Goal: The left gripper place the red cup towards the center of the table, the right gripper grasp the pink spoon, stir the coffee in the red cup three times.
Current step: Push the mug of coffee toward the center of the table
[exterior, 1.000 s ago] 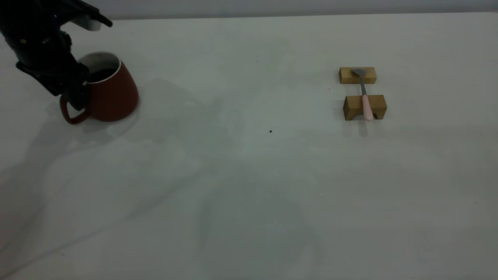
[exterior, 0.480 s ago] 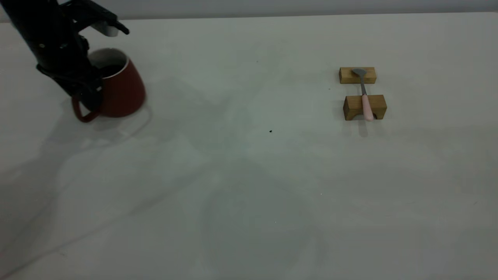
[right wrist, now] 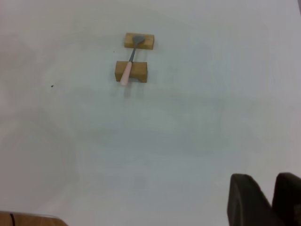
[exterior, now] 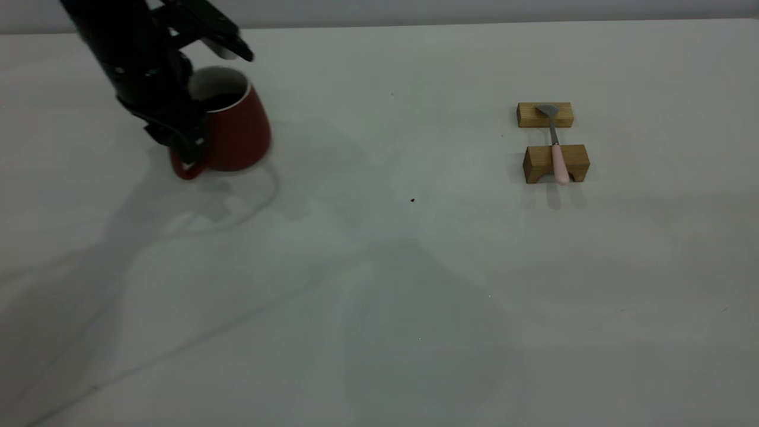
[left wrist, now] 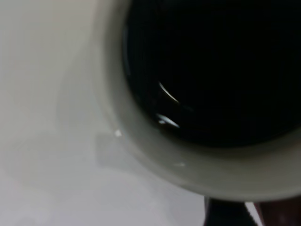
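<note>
My left tool (exterior: pixel 188 142) is clamped on the handle side of the red cup (exterior: pixel 237 127) and has carried it rightward from the upper left of the frame, though it remains well short of the table (exterior: pixel 379 284) centre. The coffee (left wrist: pixel 211 70) hasn't spilled. My right tool (right wrist: pixel 264 197), fingers close together and empty, waits far from the pink spoon (exterior: pixel 558 160) on its wooden blocks (exterior: pixel 555 163).

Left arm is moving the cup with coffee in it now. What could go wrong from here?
The red cup is held only at its handle side by the left gripper, so it may tilt and slosh the coffee. The pink spoon merely rests across two wooden blocks, so a clumsy grasp could knock it off.
</note>
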Robot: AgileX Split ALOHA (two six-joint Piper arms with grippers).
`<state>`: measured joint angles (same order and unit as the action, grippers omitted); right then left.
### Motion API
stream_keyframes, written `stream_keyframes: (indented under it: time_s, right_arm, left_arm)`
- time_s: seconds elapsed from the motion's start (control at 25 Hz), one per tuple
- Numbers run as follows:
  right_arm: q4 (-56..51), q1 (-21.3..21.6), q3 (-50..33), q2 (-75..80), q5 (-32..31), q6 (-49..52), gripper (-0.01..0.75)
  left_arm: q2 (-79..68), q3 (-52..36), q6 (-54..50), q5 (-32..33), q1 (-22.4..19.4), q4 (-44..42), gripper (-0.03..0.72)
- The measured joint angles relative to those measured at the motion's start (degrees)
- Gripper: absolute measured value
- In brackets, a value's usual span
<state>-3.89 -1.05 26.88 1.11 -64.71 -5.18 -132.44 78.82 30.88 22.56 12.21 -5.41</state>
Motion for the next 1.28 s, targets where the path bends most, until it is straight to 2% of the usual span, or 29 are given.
stream_keyframes:
  time_s: [0.28, 0.6, 1.28]
  right_arm:
    - [0.0, 0.0, 0.0, 0.0, 0.0, 0.0, 0.169]
    - [0.0, 0.0, 0.0, 0.0, 0.0, 0.0, 0.169]
    - [0.0, 0.0, 0.0, 0.0, 0.0, 0.0, 0.169]
  left_arm:
    - [0.0, 0.0, 0.9, -2.0, 4.1, 0.0, 0.436]
    - [-0.3, 0.0, 1.8, -4.1, 6.8, 0.0, 0.436]
    - [-0.7, 0.4, 2.1, -4.1, 7.3, 0.0, 0.436]
